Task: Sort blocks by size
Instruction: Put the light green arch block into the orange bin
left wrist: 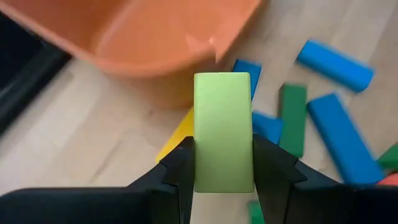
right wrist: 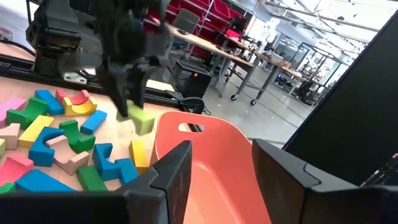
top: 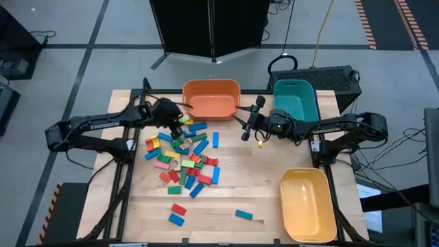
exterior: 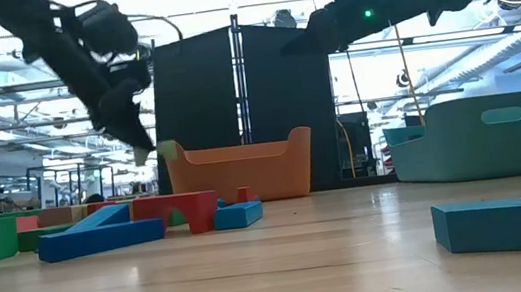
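Jaws of the left gripper (left wrist: 222,163) pinch a light green block (left wrist: 222,130) beside the orange bin (left wrist: 155,37).

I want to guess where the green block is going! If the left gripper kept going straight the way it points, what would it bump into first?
Probably the orange bin. The left gripper is shut on a light green block, and the bin's wall sits straight ahead, past the block. How far off is hard to judge.

Blocks (top: 180,159) piled; green one (left wrist: 222,130) lifted.
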